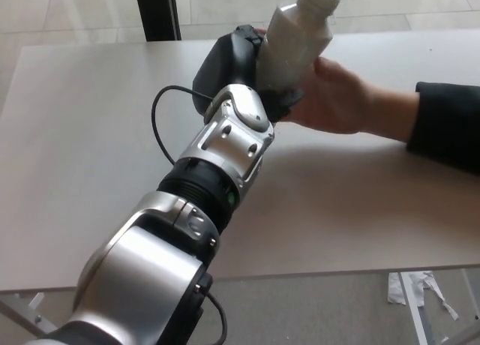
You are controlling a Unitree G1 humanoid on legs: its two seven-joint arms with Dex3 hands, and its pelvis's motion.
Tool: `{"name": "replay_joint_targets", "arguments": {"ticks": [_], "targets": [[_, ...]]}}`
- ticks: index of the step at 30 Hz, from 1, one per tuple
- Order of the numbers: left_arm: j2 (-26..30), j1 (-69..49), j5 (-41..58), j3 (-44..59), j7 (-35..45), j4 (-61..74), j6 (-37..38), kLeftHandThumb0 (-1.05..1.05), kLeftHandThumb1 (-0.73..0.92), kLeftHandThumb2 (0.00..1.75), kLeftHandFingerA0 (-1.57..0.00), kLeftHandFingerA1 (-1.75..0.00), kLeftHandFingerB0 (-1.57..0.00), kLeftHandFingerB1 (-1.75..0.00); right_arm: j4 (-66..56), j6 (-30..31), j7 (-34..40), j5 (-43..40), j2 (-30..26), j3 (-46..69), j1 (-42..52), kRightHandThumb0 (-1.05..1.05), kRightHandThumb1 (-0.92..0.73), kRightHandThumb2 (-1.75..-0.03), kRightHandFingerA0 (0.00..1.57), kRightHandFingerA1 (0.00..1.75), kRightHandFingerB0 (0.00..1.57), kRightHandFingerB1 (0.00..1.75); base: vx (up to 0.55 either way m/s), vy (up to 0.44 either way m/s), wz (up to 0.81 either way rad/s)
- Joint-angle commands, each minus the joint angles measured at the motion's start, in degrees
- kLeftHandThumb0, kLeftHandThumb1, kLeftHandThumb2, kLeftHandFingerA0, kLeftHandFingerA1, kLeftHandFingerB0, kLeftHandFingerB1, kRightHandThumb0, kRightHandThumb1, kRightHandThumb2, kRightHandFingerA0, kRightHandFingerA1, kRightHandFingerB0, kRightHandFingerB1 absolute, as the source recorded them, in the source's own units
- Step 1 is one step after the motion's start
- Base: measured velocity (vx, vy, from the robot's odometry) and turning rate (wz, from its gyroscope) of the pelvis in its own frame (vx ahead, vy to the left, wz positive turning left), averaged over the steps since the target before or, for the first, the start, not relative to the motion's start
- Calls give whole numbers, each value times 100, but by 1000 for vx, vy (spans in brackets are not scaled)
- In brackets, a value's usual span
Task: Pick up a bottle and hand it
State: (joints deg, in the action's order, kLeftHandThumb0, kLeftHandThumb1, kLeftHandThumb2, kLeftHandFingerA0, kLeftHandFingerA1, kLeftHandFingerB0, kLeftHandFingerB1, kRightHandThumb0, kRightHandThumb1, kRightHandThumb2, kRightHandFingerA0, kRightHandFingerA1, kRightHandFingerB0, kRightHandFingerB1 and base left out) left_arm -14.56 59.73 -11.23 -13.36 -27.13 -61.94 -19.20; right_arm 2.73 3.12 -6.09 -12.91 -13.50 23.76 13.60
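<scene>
A white plastic bottle [296, 41] with a white screw cap is held up off the table, tilted slightly to the right. My left hand [244, 67] is shut on its lower body, black fingers wrapped around it. A person's hand [334, 94] reaches in from the right in a dark sleeve and cups the bottle from behind and from the right, touching it. My right hand does not show.
The light grey table [90, 135] spans the view, its front edge near the bottom. A dark post [157, 11] stands behind the table's far edge. Scraps of white paper [420, 292] lie on the floor at bottom right.
</scene>
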Motion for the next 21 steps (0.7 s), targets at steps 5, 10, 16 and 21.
{"name": "replay_joint_targets", "arguments": {"ticks": [5, 10, 16, 21], "targets": [[-1278, 335, -340, -866, 1004, -556, -764, -23, 64, 65, -80, -159, -10, -38, -92, 182, 41, 11, -60, -19, -38, -61, -68, -60, 41, 73, 42, 60, 0, 0, 0], [-1256, 465, -124, -865, 1483, -589, -1106, -73, 42, 74, 0, -29, 0, 0, -122, 162, 127, 41, -33, -1, -28, -61, -66, -60, 40, 74, 40, 57, 0, 0, 0], [-1227, 499, 14, -765, 1399, -478, -1181, -80, 39, 73, 0, -24, 0, 0, -79, 123, 125, 24, -25, 19, -41, -60, -65, -61, 41, 74, 39, 53, 0, 0, 0], [-1202, 523, -69, -872, 1354, -425, -1149, -78, 39, 74, 0, -30, 0, 0, -57, 112, 117, -8, -27, 47, -28, -60, -66, -61, 40, 71, 38, 51, 0, 0, 0]]}}
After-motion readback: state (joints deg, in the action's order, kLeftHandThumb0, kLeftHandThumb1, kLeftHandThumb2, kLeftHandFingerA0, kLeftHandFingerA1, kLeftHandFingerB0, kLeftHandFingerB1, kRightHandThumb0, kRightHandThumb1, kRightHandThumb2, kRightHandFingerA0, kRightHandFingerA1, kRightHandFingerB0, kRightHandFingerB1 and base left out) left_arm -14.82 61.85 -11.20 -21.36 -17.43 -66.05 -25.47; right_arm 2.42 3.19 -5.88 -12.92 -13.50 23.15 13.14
